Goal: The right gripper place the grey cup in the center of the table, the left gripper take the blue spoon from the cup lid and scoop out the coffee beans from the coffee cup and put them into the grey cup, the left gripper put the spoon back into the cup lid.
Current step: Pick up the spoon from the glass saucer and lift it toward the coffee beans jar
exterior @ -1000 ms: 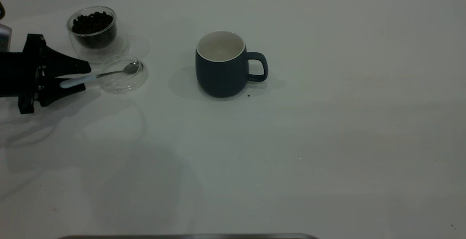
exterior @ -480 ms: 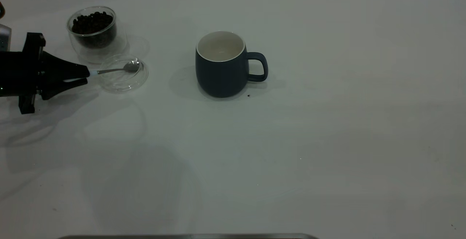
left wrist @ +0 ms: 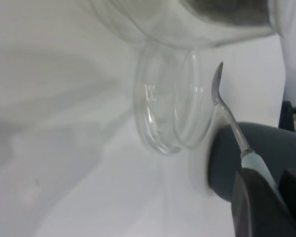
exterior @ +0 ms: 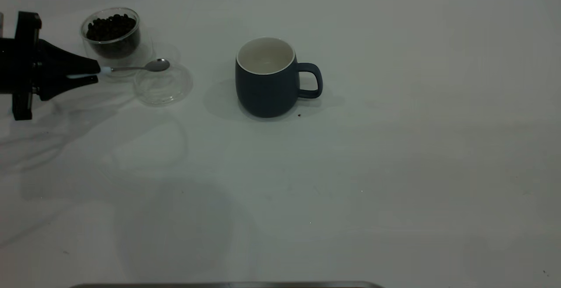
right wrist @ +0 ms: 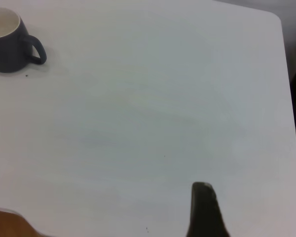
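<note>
The left tool, matte black with tapering fingers, was clamped on the pale-blue handle of the blue spoon near the surface's far left corner. The spoon's shiny metal bowl hung level in the air, in front of the coffee cup and above the far rim of the cup lid. The coffee cup, clear and double-walled, held a heap of dark coffee beans. The lid was a shallow clear disc with a raised rim, lying flat on the plain white surface.

The grey cup, rounded, matte blue-grey with a white inside, stood upright near the middle of the surface, toward the far edge, its loop handle pointing to the right edge. A dark speck lay by its base.

Half a second before, the spoon's bowl had lain inside the lid; now it was lifted clear, and the lid had shifted a little toward the mug.

Only one dark finger of the right tool showed, over the right part of the surface; whether it was wide or narrow could not be told.
</note>
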